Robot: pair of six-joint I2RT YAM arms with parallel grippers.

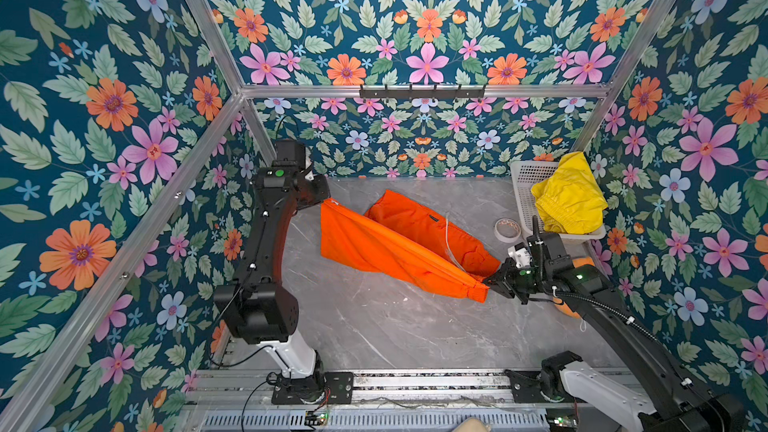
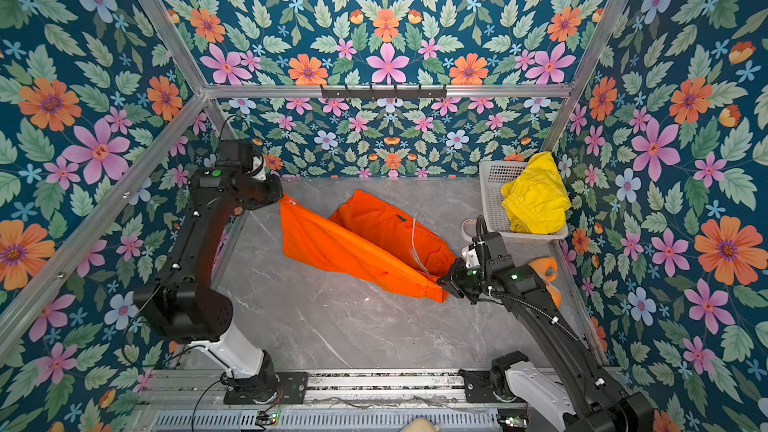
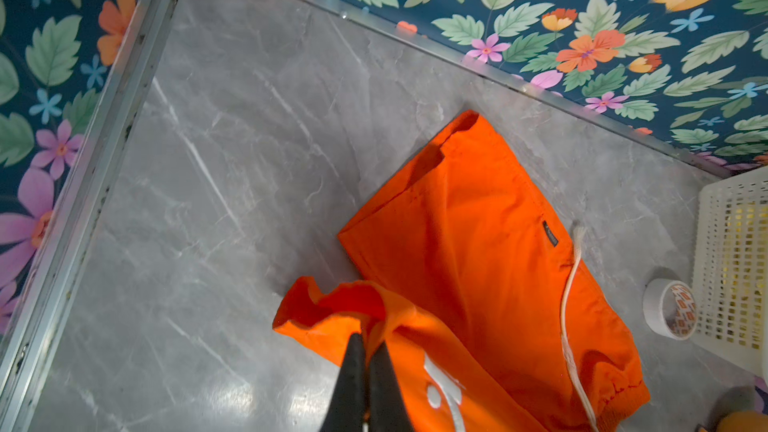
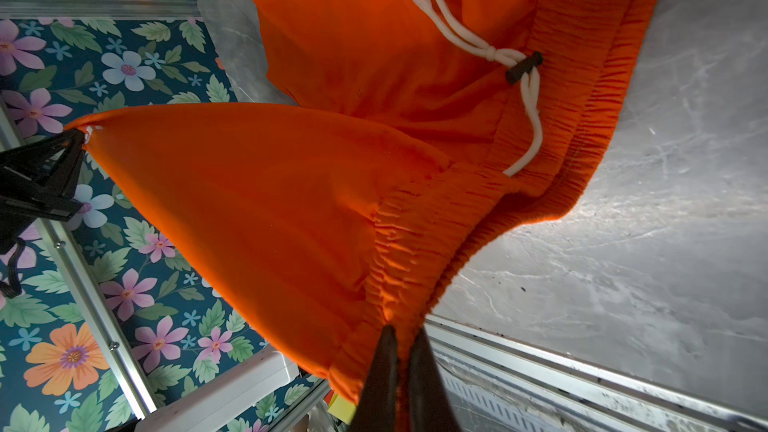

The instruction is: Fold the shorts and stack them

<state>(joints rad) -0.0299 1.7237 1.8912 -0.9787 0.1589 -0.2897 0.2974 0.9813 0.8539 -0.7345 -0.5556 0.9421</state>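
Note:
The orange shorts (image 1: 395,243) (image 2: 357,243) hang stretched between my two grippers above the grey marble table (image 1: 374,326). My left gripper (image 1: 325,200) (image 3: 368,336) is shut on a hem corner of one leg. My right gripper (image 1: 489,282) (image 4: 405,332) is shut on the gathered elastic waistband. The other leg (image 3: 465,209) lies flat on the table behind, and the whitish drawstring (image 4: 528,118) trails over it. The yellow shorts (image 1: 569,197) (image 2: 536,201) sit crumpled in a white basket (image 1: 525,176) at the back right.
A roll of tape (image 1: 507,229) (image 3: 669,309) lies beside the basket. An orange plush toy (image 2: 544,265) is partly hidden under my right arm by the right wall. Flowered walls with metal rails enclose the table on three sides.

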